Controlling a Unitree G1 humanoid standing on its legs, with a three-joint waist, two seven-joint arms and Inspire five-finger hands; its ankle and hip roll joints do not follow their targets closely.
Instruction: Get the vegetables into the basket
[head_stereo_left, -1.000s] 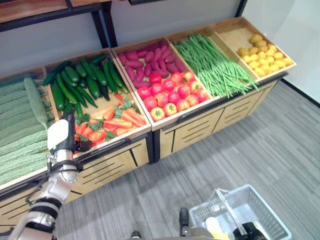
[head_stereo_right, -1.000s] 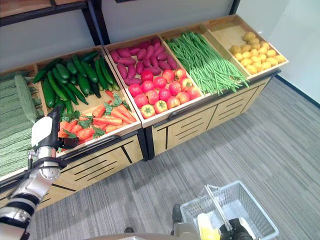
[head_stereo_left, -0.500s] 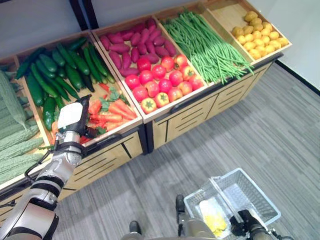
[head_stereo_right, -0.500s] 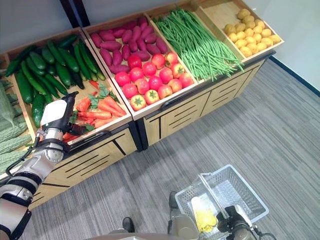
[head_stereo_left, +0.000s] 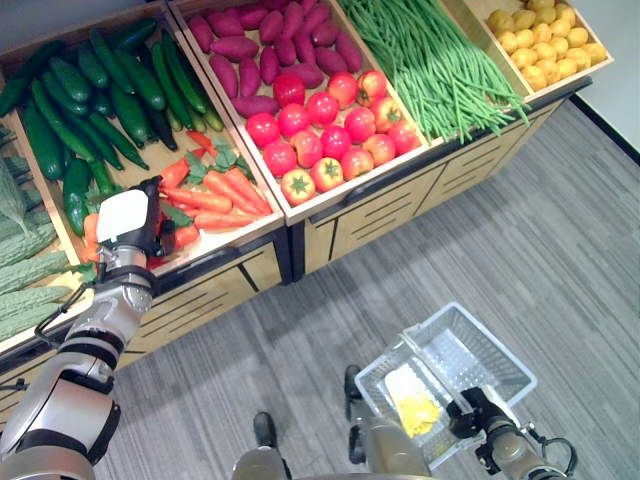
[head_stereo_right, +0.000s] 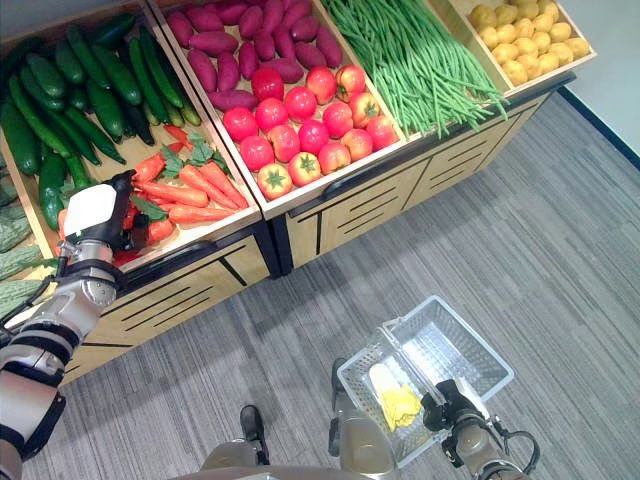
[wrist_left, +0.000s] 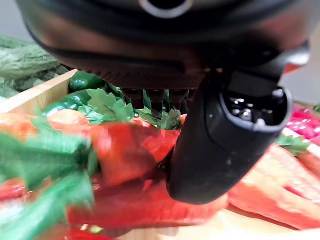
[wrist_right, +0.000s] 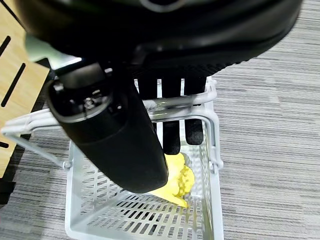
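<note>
My left robot hand (head_stereo_left: 128, 222) was in the carrots (head_stereo_left: 222, 193), grip indiscernible; firm, tapered, best taken mid-body. My right robot hand (wrist_right: 131, 131) clasped the basket (head_stereo_left: 500, 360) handle at 5 o'clock.

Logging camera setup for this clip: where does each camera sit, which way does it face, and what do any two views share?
Left eye view: on the head, looking down at the produce stand; left hand at the carrots.
Right eye view: beside it, same scene; right hand on the basket handle.
Left wrist view: along the left hand into carrots.
Right wrist view: along the right hand into the basket.
Shared: each wrist view and the eye views show that hand's target.
</note>
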